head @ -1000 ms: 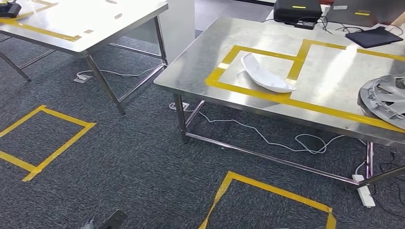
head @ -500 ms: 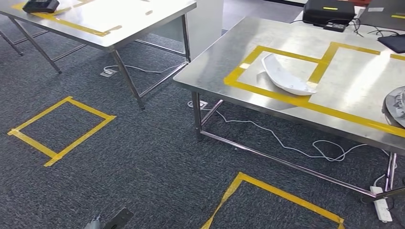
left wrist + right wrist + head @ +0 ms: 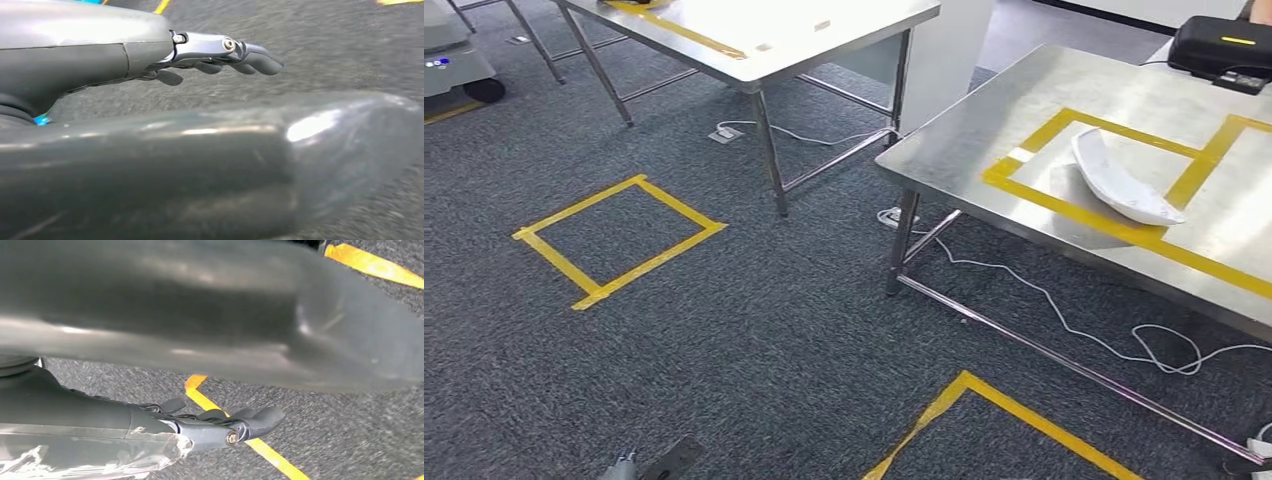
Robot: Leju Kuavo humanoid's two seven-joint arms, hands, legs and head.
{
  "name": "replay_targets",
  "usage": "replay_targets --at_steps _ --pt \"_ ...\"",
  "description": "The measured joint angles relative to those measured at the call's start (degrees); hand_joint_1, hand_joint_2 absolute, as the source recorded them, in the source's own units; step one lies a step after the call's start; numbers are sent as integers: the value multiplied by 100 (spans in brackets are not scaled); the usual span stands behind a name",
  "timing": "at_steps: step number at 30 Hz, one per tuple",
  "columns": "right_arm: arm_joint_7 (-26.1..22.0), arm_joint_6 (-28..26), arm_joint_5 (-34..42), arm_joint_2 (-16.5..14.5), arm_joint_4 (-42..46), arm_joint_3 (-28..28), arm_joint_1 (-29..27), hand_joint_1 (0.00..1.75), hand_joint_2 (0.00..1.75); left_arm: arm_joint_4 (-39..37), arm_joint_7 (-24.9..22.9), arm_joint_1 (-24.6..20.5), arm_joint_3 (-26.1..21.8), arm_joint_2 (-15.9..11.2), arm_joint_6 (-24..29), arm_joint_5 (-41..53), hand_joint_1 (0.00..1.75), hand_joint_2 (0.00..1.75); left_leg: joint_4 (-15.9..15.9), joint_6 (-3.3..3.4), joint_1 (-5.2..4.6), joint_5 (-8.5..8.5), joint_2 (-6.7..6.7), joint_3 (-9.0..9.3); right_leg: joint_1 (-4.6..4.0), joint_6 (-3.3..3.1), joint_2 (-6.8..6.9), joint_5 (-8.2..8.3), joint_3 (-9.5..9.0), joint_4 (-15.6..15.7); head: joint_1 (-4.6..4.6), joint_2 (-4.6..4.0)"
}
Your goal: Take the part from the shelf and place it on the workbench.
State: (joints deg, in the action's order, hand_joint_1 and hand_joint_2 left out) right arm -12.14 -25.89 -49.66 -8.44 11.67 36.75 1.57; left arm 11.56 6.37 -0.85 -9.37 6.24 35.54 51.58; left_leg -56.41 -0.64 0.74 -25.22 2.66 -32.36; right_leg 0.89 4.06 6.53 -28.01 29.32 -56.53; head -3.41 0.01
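- Part (image 3: 1121, 187) lies on surface (image 3: 984, 120), inside tape.
- Left robot hand (image 3: 225, 52), right robot hand (image 3: 220, 425): released, empty.
- Step: likely walking toward shelf; next, find one.

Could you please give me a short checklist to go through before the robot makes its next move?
1. Left hand free, holding nothing: ok.
2. Right hand free, holding nothing: ok.
3. Shelf in sight: not ok.
4. White part lies on the workbench, across the yellow tape: ok.
5. Cable on the carpet under the workbench, away from the open floor: ok.
6. More parts to fetch: cannot tell.
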Motion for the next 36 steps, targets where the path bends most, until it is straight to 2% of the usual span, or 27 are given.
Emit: replay_targets --at_steps 1,3,4,5,6,7,8,10,12,14,15,17,18,19,20,21,22,23,25,27,28,29,30,32,34,35,36 --pt "-2 1 -3 -2 0 0 4 0 0 -2 -1 5 -3 -5 4 2 0 0 2 46 -2 13 -68 -8 16 19 -129 -104 53 -130 8 1" --pt "-4 5 -5 -3 -1 -1 2 0 0 -3 -1 -1 -7 -7 10 8 0 0 6 120 -14 34 -206 -22 18 14 -477 -478 354 -789 38 0" --pt "-4 7 -4 -3 -2 -1 -7 0 0 -4 -1 -8 -7 -6 11 12 0 0 5 146 -30 40 -287 -31 4 -5 -574 -668 565 -1231 52 0" --pt "-4 9 -4 -2 -2 -1 -19 0 0 -4 -1 -11 -7 -3 10 15 0 0 4 162 -46 45 -374 -38 -13 -25 -617 -781 753 -1592 64 -1" --pt "-4 11 -4 -2 -2 -1 -29 0 0 -4 -1 -7 -8 -3 10 19 0 0 3 171 -60 47 -467 -39 -28 -49 -636 -780 860 -1762 71 -1" --pt "-4 13 -5 -2 -2 -1 -36 0 0 -4 -1 -1 -8 -6 9 21 0 0 1 174 -71 48 -559 -36 -40 -77 -651 -666 860 -1701 73 -1" --pt "-4 15 -5 -2 -2 -1 -38 0 0 -4 -1 3 -9 -8 9 24 0 0 -1 173 -76 50 -651 -31 -48 -107 -691 -466 751 -1422 73 -1" --pt "-4 20 -6 -2 -2 0 -32 0 0 -4 -1 1 -10 -8 10 38 0 0 -19 157 -84 52 -814 -35 -37 -163 -945 -77 401 -618 81 -1" --pt "-5 27 -8 -3 -2 1 -21 0 0 -4 -1 -3 -10 -9 13 56 0 0 -32 102 -77 72 -952 -79 -29 -182 -1141 42 189 -171 88 0" --pt "-6 32 -13 -6 -2 3 -15 0 0 -5 -1 12 -12 -16 16 63 0 0 -22 25 -54 112 -1079 -131 -39 -204 -1069 39 157 -117 87 1" --pt "-7 31 -16 -9 -2 5 -13 0 0 -7 -1 26 -13 -23 20 64 0 0 -43 -7 -56 98 -1038 -155 -35 -233 -1004 55 151 -99 85 0" --pt "-10 32 -22 -14 -2 9 -12 0 0 -8 -1 29 -16 -35 27 66 0 0 -349 -65 -74 -106 -756 -311 -17 -287 -848 83 133 -56 38 0" --pt "-11 33 -23 -15 -2 10 -15 0 0 -8 1 17 -15 -33 30 68 0 0 -675 -93 -77 -295 -556 -470 -18 -305 -759 85 128 -48 14 -1" --pt "-12 35 -24 -15 -2 11 -24 0 0 -8 5 3 -15 -30 31 72 0 0 -1075 -119 -70 -492 -433 -669 -21 -315 -666 81 129 -47 -6 -1" --pt "-12 36 -23 -15 -2 14 -32 0 0 -8 9 -5 -14 -27 31 75 0 0 -1438 -142 -58 -637 -369 -847 -25 -319 -571 77 131 -47 -11 -1" --pt "-11 37 -22 -15 -2 16 -37 0 0 -8 12 -2 -14 -26 31 79 0 0 -1651 -159 -44 -681 -340 -945 -25 -319 -479 72 131 -47 -11 -1" --pt "-11 37 -22 -16 -2 19 -37 0 0 -8 14 7 -15 -28 31 80 0 0 -1650 -170 -30 -614 -323 -934 -23 -314 -397 67 129 -47 -13 -1" --pt "-11 38 -21 -18 -2 21 -33 0 0 -8 14 14 -15 -31 31 80 0 0 -1420 -178 -19 -455 -297 -803 -19 -302 -323 60 120 -47 -14 -1" --pt "-12 38 -22 -21 -2 22 -22 0 0 -8 14 12 -16 -36 31 81 0 0 -609 -193 -24 -114 -75 -342 -24 -252 -190 28 96 -53 -24 -1" --pt "-12 38 -23 -21 -2 24 -13 0 0 -8 15 -7 -16 -30 32 83 0 0 -96 -138 -42 -1 100 -65 -62 -188 -84 -19 85 -57 -21 -1" --pt "-12 38 -23 -21 -2 25 -7 0 0 -8 16 -10 -16 -25 32 83 0 0 -40 -94 -58 -25 99 -46 -81 -161 -34 -35 71 -49 -8 -1" --pt "-12 38 -22 -21 -2 26 1 0 0 -9 16 -4 -16 -24 33 83 0 0 -35 -34 -58 -20 21 -53 -80 -138 19 -44 37 -35 9 -1" --pt "-12 38 -22 -22 -2 26 9 0 0 -10 16 7 -17 -27 34 83 0 0 -31 9 -60 -15 -40 -54 -65 -108 21 -63 11 -35 25 -1" --pt "-13 39 -24 -23 -2 27 19 0 0 -13 16 16 -21 -40 42 81 0 0 -23 96 -55 4 -168 -54 -36 -63 -216 -249 88 -285 41 -1" --pt "-13 41 -24 -24 -2 28 9 0 0 -12 16 2 -24 -44 48 81 0 0 -21 160 -59 13 -302 -61 -34 -59 -540 -630 433 -1027 68 -1" --pt "-13 44 -23 -24 -2 30 -2 0 0 -12 16 -4 -25 -42 48 83 0 0 -21 177 -67 15 -379 -65 -40 -69 -608 -792 647 -1448 78 -1" --pt "-13 46 -23 -24 -2 31 -12 0 0 -12 16 -4 -25 -42 48 83 0 0 -22 183 -76 16 -463 -65 -46 -83 -636 -860 810 -1739 84 -1"
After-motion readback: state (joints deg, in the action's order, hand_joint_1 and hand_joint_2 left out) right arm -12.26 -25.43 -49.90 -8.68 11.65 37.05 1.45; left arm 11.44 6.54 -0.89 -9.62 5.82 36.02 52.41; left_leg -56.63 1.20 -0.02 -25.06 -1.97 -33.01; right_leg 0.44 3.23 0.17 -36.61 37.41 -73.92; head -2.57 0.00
